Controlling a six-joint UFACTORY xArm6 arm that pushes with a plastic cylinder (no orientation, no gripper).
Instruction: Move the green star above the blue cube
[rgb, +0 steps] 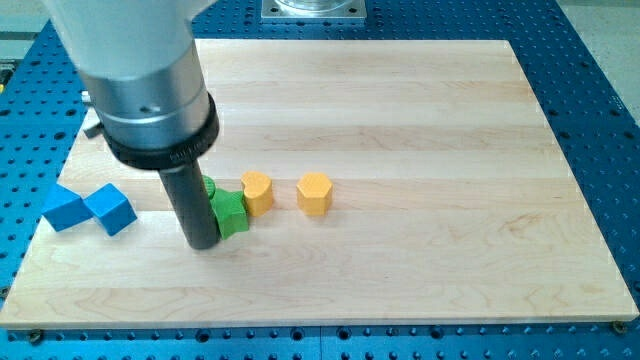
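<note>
My tip (203, 243) rests on the board at the lower left, touching the left side of the green star (230, 213). The rod partly hides the star, and a bit of green shows behind the rod at its upper edge. The blue cube (110, 209) lies to the left of my tip, near the board's left edge. A second blue block (63, 207) touches the cube's left side and sits at the board's edge.
A yellow block (257, 192) touches the green star's upper right. Another yellow block, hexagonal (314, 193), sits a little further right. The wooden board (400, 120) lies on a blue perforated table. The arm's large grey body fills the upper left.
</note>
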